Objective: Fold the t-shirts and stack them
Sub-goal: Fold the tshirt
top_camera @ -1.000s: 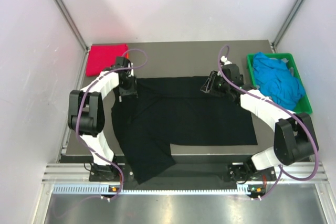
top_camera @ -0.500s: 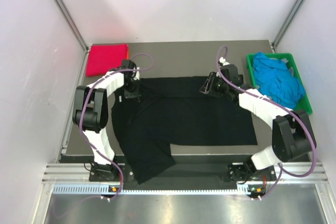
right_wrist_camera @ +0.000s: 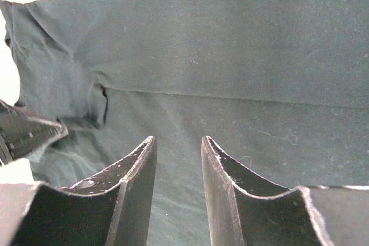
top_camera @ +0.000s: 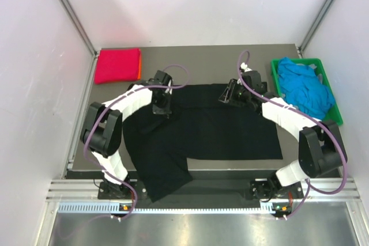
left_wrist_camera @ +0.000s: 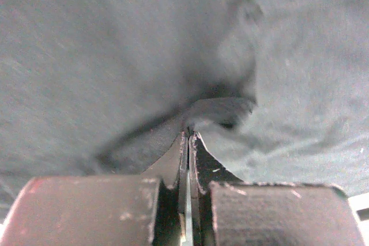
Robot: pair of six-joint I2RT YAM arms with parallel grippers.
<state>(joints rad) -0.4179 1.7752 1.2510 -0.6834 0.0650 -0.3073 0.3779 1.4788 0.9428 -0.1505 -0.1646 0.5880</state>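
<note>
at the near left, a corner of the black t-shirt [top_camera: 202, 131] draped over the front edge of the desk [top_camera: 213, 64] and hanging off it. past that, spread wide across the middle of the desk, mostly flat on the right, rumpled and bunched on the left. at the shirt's far-left part, reached by the left arm [top_camera: 130, 93], left jaws pressed together, pinching a small raised fold of the black cloth, creases running out from the pinch. level with it but well apart to the right, on the right arm [top_camera: 282, 113], right jaws partly spread, nothing between them, hanging well above the black cloth near the shirt's far edge. in the far-left corner of the desk, a magenta-red t-shirt [top_camera: 117, 65] folded into a neat rectangle, with a sliver of an orange t-shirt [top_camera: 140, 68] along its right side. at the far right, on the desk, a green crate [top_camera: 333, 99] holding crumpled bright blue t-shirts [top_camera: 302, 87].
</note>
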